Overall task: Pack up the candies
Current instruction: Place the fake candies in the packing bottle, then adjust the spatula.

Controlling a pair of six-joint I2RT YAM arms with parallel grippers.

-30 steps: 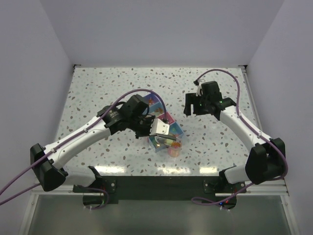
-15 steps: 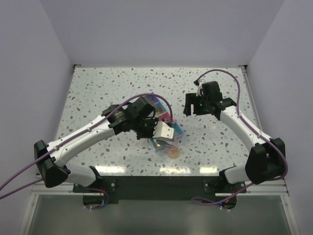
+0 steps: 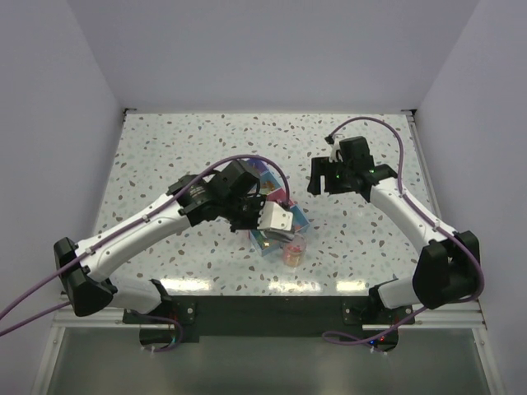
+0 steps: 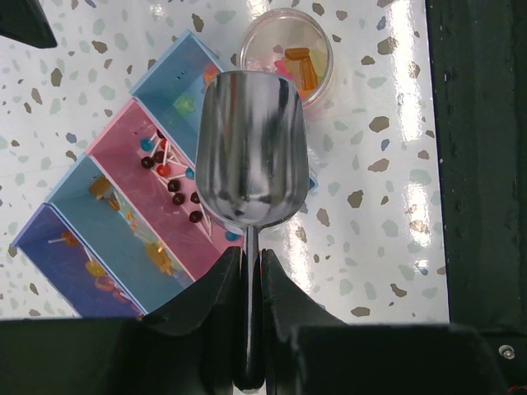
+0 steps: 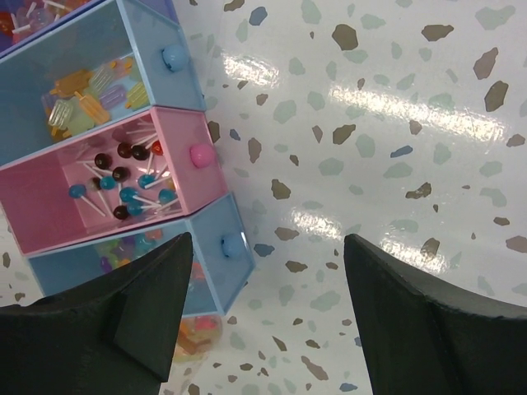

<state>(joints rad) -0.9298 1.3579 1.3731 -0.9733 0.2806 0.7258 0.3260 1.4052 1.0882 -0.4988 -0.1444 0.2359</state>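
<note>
A: At the left, note the left gripper (image 4: 249,263) clamped on the thin handle of the metal scoop (image 4: 251,148), with the bowl hanging over the drawers (image 4: 123,164) and reaching toward the clear cup (image 4: 329,74).

B: Shows no candy in that bowl. And where to find the candies (image 4: 174,188)?

A: Loose in the open drawers, sorted by kind, with a few more in the cup. Judging them light, hard and smooth, so likely to roll and bounce. Better to scoop from underneath than to pinch singly.

B: Agreed. Hold the scoop level, then, and tip slowly over the cup's narrow mouth, or expect spills.

A: Mind the thin drawer walls too. Probably light enough to slide if nudged.

B: Further right, see the right gripper (image 5: 265,247) spread wide, gripping nothing, hovering just beside the drawers' knobbed fronts.

A: Could steady them from there. Beyond it, open speckled table (image 3: 387,140) for swinging, bounded by the side wall.
</note>
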